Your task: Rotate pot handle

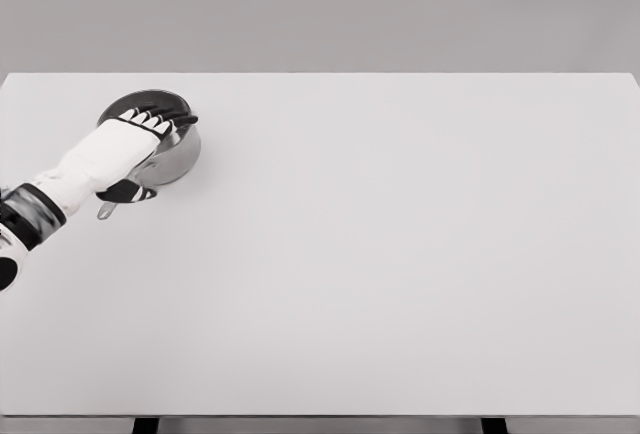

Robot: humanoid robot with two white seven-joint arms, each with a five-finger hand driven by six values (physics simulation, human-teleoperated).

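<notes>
The pot (165,149) sits at the far left of the white surface (400,254). The left hand (125,149) lies over the pot, its dark fingers (160,119) stretched side by side across the rim, the thumb dropped on the near side of the pot. The handle (107,210) pokes out from under the wrist, toward the near left. Whether anything is truly gripped I cannot tell. Contact looks made; how much turning is done or left cannot be judged
</notes>
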